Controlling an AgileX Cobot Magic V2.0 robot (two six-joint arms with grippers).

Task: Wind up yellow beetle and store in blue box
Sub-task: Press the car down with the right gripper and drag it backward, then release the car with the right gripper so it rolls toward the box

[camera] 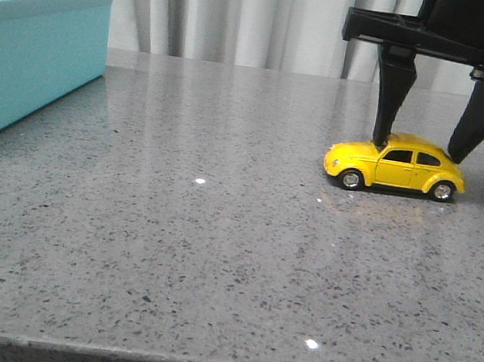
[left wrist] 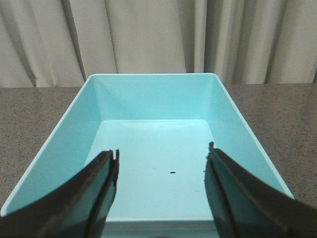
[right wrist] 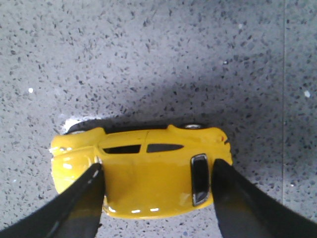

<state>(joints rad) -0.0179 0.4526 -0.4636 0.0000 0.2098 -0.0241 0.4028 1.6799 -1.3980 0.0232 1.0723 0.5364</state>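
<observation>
The yellow beetle (camera: 396, 166) stands on its wheels on the grey table at the right, nose to the left. My right gripper (camera: 417, 151) is open and comes down from above. Its two black fingers straddle the car's cabin, one at the windscreen, one at the rear. In the right wrist view the beetle (right wrist: 148, 168) lies between the fingertips (right wrist: 91, 186) of the gripper (right wrist: 156, 173). The blue box (camera: 35, 56) stands at the far left. My left gripper (left wrist: 161, 158) is open and empty, hovering over the box (left wrist: 148, 96), which has no lid on and nothing inside.
The speckled grey table (camera: 215, 249) runs to a front edge near the camera. Pale curtains (camera: 246, 12) hang behind the table. A small dark speck (left wrist: 172, 173) lies on the box floor.
</observation>
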